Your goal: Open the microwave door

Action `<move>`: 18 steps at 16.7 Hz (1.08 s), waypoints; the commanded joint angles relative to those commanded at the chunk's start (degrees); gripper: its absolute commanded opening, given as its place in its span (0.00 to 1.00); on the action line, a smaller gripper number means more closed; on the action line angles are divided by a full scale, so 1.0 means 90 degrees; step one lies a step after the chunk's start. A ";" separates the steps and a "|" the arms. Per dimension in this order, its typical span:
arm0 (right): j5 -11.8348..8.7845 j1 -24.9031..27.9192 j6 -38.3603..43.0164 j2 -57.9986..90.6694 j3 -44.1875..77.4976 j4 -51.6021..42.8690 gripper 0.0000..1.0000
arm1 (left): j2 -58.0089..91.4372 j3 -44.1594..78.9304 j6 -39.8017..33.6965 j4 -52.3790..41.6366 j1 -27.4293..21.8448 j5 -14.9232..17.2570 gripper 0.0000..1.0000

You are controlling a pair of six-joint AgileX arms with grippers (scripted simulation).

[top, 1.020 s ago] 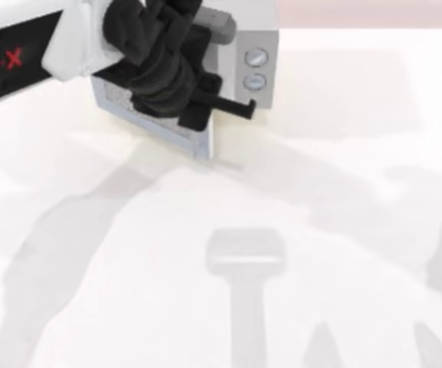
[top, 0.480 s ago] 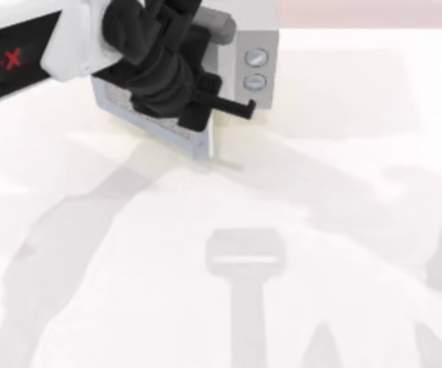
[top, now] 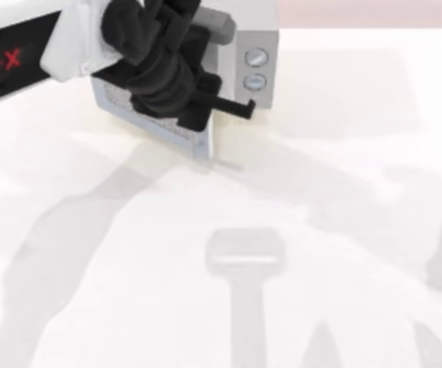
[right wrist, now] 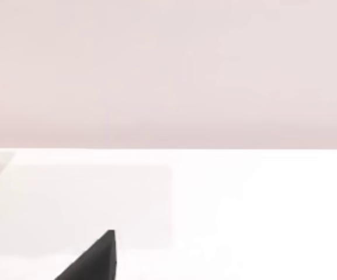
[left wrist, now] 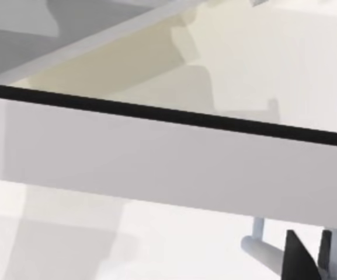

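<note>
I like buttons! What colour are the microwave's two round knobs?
Silver-grey. The knobs on the microwave show best in the top view.

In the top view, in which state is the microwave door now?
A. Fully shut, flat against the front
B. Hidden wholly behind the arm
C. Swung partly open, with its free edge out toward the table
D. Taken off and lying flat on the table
C: the microwave door stands at an angle away from the microwave, under the left gripper.
</note>
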 joint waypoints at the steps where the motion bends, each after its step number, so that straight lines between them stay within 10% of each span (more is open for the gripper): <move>1: 0.0000 0.0000 0.0000 0.0000 0.0000 0.0000 1.00 | 0.0000 0.0000 0.0000 0.0000 0.0000 0.0000 0.00; 18: 0.0000 0.0000 0.0000 0.0000 0.0000 0.0000 1.00 | -0.0431 -0.0539 0.0768 0.0124 0.0233 0.0448 0.00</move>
